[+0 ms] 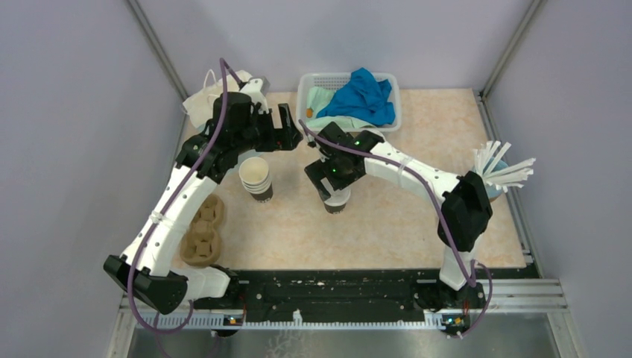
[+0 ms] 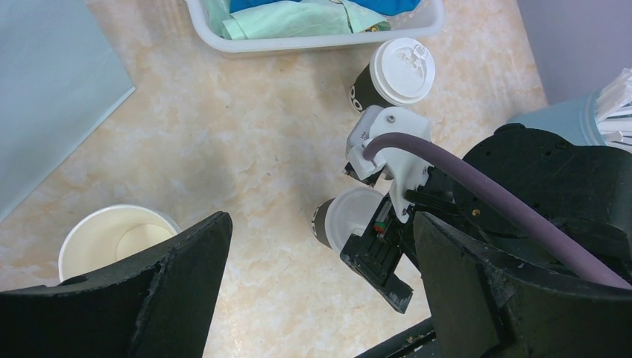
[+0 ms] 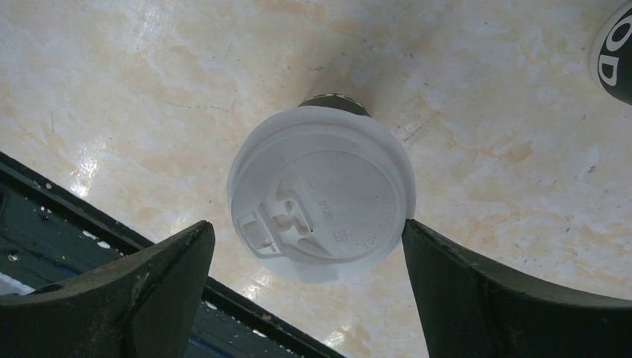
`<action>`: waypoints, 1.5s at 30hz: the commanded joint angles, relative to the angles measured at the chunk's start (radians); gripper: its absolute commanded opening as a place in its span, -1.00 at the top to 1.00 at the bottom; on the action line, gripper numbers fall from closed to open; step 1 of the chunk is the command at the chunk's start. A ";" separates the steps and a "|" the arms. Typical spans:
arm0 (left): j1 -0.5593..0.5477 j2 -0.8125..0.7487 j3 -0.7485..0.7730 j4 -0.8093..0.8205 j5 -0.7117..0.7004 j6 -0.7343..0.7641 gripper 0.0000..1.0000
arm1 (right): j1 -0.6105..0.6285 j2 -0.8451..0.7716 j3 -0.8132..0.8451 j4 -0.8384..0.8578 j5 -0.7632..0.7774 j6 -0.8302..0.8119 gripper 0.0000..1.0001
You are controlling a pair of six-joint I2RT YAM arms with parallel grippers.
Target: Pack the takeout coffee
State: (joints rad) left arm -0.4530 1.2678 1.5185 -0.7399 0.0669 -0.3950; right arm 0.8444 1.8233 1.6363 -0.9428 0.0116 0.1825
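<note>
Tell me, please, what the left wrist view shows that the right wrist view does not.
Only the left wrist view: an open, lidless cup, the white basket of cloths, the light blue cup of white sticks, and a second lidded cup seen whole. Only the right wrist view: the lid's moulded sip spout close up, between the right gripper's open jaws. Both: the lidded cup under the right gripper, on the marbled table; a dark cup wall at the right wrist view's corner may be that second cup.
</note>
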 commanded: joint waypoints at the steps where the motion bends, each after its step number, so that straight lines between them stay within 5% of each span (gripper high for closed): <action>1: 0.005 0.000 0.037 0.056 0.007 -0.005 -0.95 | 0.016 0.009 0.002 0.015 0.009 -0.015 -0.91; 21: 0.013 -0.009 0.051 0.046 -0.020 0.016 -0.96 | -0.039 -0.027 -0.089 0.069 0.118 0.069 -0.58; 36: 0.016 -0.006 0.100 0.070 -0.080 0.106 -0.96 | -0.485 -0.235 -0.328 0.126 0.192 0.069 -0.54; 45: 0.016 0.047 0.070 0.135 -0.013 0.150 -0.96 | -0.609 -0.128 -0.210 0.182 0.225 0.044 -0.54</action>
State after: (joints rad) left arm -0.4408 1.2823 1.5856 -0.6865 0.0235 -0.2825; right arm 0.2543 1.6241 1.3533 -0.7792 0.1753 0.2577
